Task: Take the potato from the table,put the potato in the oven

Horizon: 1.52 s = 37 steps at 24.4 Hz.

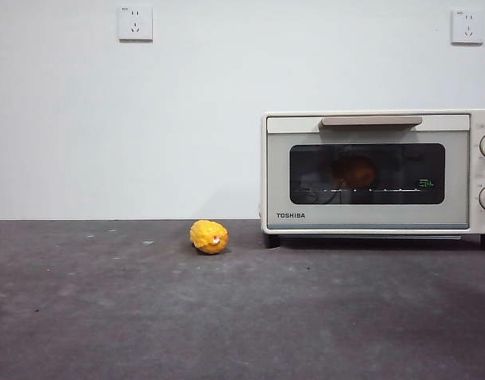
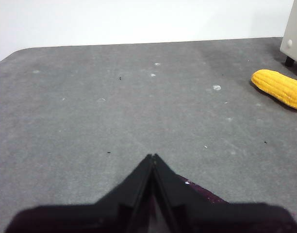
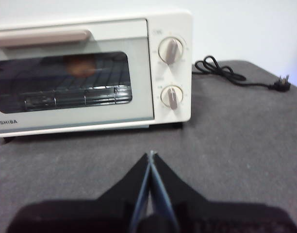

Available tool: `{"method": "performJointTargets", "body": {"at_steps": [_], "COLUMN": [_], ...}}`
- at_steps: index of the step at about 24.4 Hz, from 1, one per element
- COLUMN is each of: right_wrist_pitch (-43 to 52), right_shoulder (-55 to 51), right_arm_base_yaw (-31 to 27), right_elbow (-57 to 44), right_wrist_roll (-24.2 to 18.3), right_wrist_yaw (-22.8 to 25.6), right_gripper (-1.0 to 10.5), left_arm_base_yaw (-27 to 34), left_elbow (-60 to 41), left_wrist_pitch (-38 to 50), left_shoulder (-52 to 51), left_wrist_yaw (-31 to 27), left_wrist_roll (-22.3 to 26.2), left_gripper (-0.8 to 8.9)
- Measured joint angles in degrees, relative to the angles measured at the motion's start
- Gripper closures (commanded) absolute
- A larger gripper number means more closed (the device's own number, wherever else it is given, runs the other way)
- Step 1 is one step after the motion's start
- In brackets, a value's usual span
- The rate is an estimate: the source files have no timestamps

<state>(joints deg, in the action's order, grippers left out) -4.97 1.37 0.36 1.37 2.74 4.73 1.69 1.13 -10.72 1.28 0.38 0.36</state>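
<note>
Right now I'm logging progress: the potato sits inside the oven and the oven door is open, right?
Not quite. The potato is inside the oven, but the door is shut: the front view shows the potato behind the closed glass, handle at the top. The right wrist view agrees.

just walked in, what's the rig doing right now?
Nothing is being handled. The potato sits on the rack inside the oven, whose door is closed. Both arms wait above the table: the left gripper and right gripper are shut and hold nothing. A yellow corn cob lies on the table beside the oven.
</note>
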Motion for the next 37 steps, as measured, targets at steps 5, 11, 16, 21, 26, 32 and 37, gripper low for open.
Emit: {"method": "performJointTargets", "body": {"at_steps": [5,11,16,21,26,32,37], "right_wrist_pitch": [-5.42,-5.95,-6.14,-6.12,-6.12,-6.12,-6.12], "right_shoulder": [-0.76,-0.76,-0.76,-0.76,-0.76,-0.76,-0.76], "right_arm_base_yaw": [0.0,0.0,0.0,0.0,0.0,0.0,0.0], "right_elbow": [0.0,0.0,0.0,0.0,0.0,0.0,0.0], "right_wrist_roll": [0.07,-0.87,-3.93,-4.98,-5.18,-5.2,-5.31], "right_wrist_yaw": [-0.02,-1.27,-3.87,-3.65,-3.67,-3.67,-3.65], "right_gripper": [9.5,9.5,9.5,9.5,9.5,9.5,9.5], "left_arm_base_yaw": [0.0,0.0,0.0,0.0,0.0,0.0,0.0], "left_elbow": [0.0,0.0,0.0,0.0,0.0,0.0,0.0], "left_wrist_pitch": [0.0,0.02,0.02,0.02,0.02,0.02,0.02], "left_shoulder": [0.0,0.0,0.0,0.0,0.0,0.0,0.0], "left_wrist_yaw": [0.02,0.02,0.0,0.0,0.02,0.02,0.0], "left_wrist_roll": [0.0,0.0,0.0,0.0,0.0,0.0,0.0], "left_gripper": [8.17,8.17,8.17,8.17,8.17,8.17,8.17]}}
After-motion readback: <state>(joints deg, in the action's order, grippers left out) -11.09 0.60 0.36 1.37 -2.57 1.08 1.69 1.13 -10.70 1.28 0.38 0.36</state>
